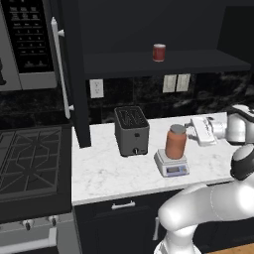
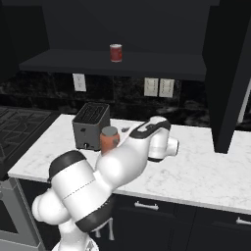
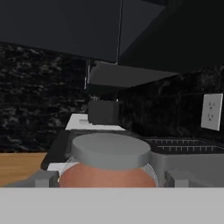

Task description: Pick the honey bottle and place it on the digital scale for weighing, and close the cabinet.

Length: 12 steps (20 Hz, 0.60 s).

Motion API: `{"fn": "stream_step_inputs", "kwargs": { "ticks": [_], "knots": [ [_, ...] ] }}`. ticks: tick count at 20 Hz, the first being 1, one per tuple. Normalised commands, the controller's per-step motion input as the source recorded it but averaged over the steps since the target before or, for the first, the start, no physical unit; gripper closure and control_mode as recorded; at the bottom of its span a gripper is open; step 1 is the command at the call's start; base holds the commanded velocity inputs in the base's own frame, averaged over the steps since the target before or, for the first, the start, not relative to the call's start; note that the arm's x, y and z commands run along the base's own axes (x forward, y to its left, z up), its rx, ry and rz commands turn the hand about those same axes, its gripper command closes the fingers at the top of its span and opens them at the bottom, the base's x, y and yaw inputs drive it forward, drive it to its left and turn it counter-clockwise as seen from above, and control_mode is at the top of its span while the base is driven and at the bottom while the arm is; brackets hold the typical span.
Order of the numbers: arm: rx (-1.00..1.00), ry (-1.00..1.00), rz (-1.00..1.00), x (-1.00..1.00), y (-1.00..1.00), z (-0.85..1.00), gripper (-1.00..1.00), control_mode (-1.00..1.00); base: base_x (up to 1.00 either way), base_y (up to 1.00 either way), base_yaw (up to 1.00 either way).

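The honey bottle (image 1: 175, 142) stands up straight on the digital scale (image 1: 171, 163). The scale sits on the white table (image 1: 104, 168), just to the right of the dark toaster (image 1: 132, 130). Its little blue screen faces the front edge of the table.

My fingers (image 1: 190, 130) are right next to the bottle, on its right side in the left base view. My hand reaches in from the right, level with the bottle's grey lid. In the hand view the honey bottle (image 3: 108, 168) is very close, low in the picture, and one grey finger tip (image 3: 43, 178) shows on each side of it. The tips stand wide apart with the bottle between them. I cannot tell if they touch the glass or have let go.

In the right base view my white arm hides most of the scale, and the bottle (image 2: 109, 139) peeks out beside the toaster (image 2: 90, 125).

The cabinet (image 1: 149, 34) above the table is open. Its dark door (image 1: 72, 74) sticks out on the left, with a long silver handle (image 1: 60, 69) on it. Inside, a small red can (image 1: 158, 52) stands on the shelf. In the right base view the other door (image 2: 230, 73) hangs open on the right.

White wall plugs (image 1: 96, 88) sit on the dark wall under the shelf. A stove (image 1: 30, 158) is left of the table, with a microwave (image 1: 25, 39) above it.
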Motion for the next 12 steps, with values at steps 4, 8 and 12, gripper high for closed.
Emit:
{"fn": "stream_step_inputs", "kwargs": {
  "ticks": [4, 8, 12],
  "knots": [
    [0.00, -0.20, -0.05, -0.29, -0.17, 0.00, -1.00, -1.00, 0.00, 0.00, 0.00],
    [0.01, -0.35, -0.05, -0.37, -0.22, 0.16, -1.00, -1.00, 0.00, 0.00, 0.00],
    [0.10, -0.46, -0.08, -0.32, -0.56, 0.18, -1.00, -1.00, 0.00, 0.00, 0.00]
  ]
}}
